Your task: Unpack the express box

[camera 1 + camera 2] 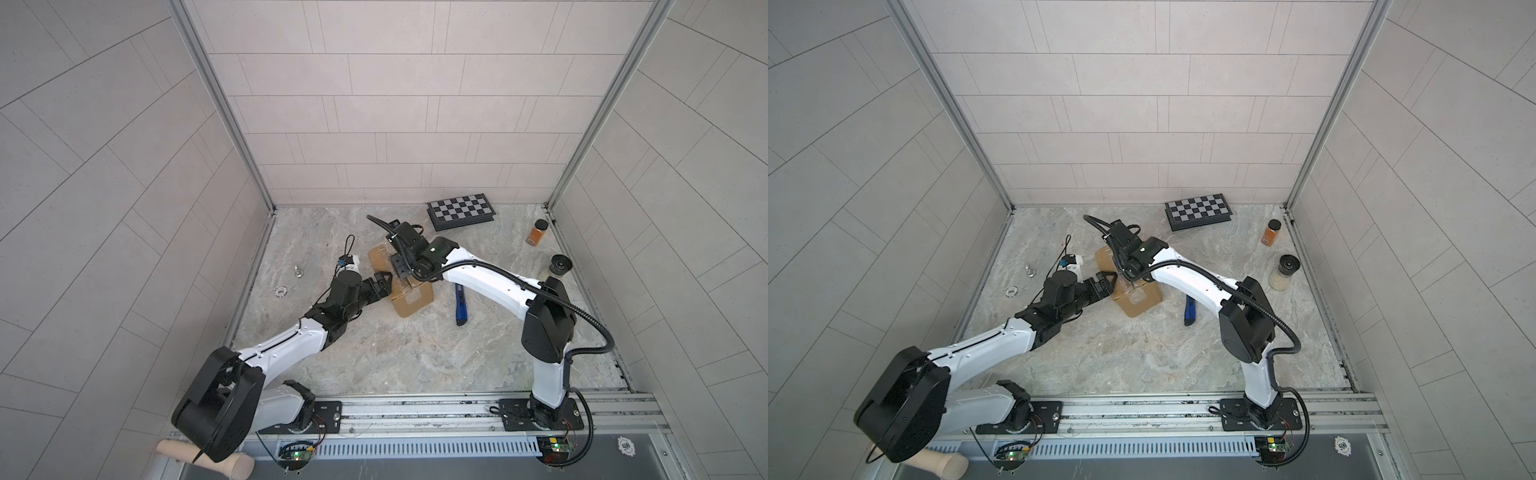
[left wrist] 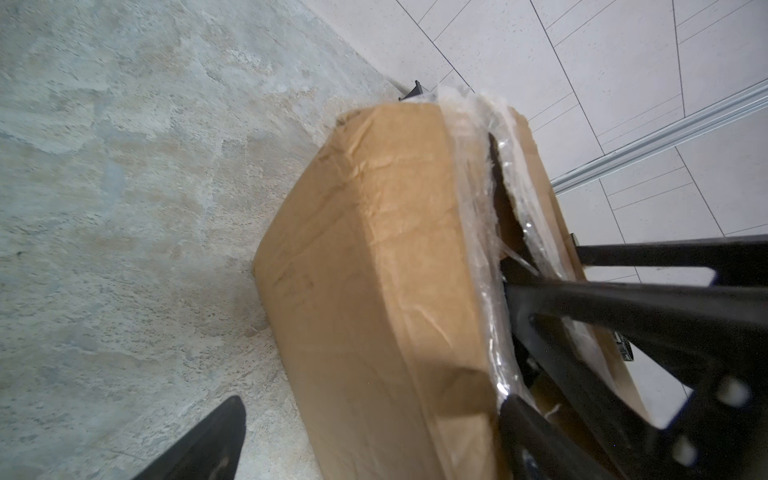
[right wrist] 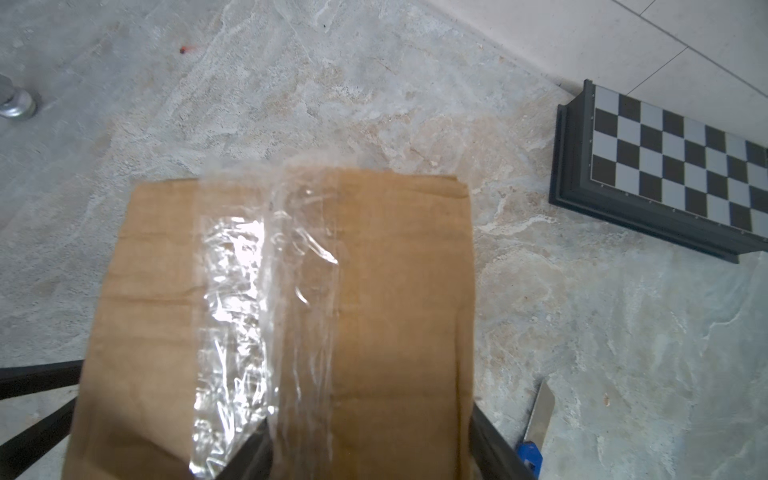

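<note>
1. Cardboard is seen mid-frame in both top views: the box (image 1: pixel 411 301) rests on the table (image 1: pixel 374 357), its tape (image 3: pixel 232 291) already slit.
2. One flap (image 3: pixel 395 311) is straddled by the right gripper (image 3: pixel 368 449), one finger (image 3: pixel 249 451) set in the slit (image 2: pixel 505 195), presumably for prying; whether it is clenched cannot be told.
3. The box's frame-left side is flanked by the left gripper (image 1: pixel 383 280), fingers spread wide and grasping nothing, likely as a brace.

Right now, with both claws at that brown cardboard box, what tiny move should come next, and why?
Probably raise the right gripper slightly to pry one flap up. The clear tape on the small brown cardboard box looks split along the seam, a right finger seems to sit in that gap, and the open left gripper stands at the box's other side.
</note>
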You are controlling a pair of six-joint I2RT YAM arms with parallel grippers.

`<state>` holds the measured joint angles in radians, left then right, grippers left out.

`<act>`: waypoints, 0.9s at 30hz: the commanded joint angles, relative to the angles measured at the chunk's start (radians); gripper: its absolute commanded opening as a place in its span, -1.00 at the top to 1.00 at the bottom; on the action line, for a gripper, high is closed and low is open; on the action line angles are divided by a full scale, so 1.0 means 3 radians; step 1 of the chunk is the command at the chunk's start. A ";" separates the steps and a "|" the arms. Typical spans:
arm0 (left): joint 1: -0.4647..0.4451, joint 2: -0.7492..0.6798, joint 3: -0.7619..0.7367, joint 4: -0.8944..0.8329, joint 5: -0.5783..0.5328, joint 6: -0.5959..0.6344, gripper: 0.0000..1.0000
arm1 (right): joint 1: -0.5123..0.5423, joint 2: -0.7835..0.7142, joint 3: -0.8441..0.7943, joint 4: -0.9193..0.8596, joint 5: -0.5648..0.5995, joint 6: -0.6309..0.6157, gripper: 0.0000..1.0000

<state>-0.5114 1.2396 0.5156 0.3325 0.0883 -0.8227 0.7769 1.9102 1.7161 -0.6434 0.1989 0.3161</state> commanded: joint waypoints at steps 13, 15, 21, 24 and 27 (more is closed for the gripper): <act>0.0007 0.0044 -0.0153 -0.0622 -0.0095 0.0073 -0.95 | -0.0439 -0.0640 -0.0515 0.0750 -0.0839 0.0496 0.73; 0.0007 0.0049 -0.0150 -0.0627 -0.0095 0.0077 -0.95 | -0.0501 -0.0676 -0.0587 0.0860 -0.1027 0.0582 0.74; 0.0007 0.0040 -0.0147 -0.0634 -0.0092 0.0083 -0.95 | -0.0581 -0.0747 -0.0748 0.1084 -0.1313 0.0797 0.80; 0.0007 0.0045 -0.0141 -0.0633 -0.0090 0.0083 -0.95 | -0.0592 -0.0768 -0.0800 0.1176 -0.1420 0.0874 0.85; 0.0007 0.0027 -0.0137 -0.0614 -0.0063 0.0078 -0.95 | -0.0593 -0.0779 -0.0841 0.1247 -0.1500 0.0941 0.89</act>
<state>-0.5129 1.2320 0.5156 0.3332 0.1009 -0.8227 0.6052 1.7538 1.4490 -0.4000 -0.1776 0.5159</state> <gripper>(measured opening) 0.976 0.594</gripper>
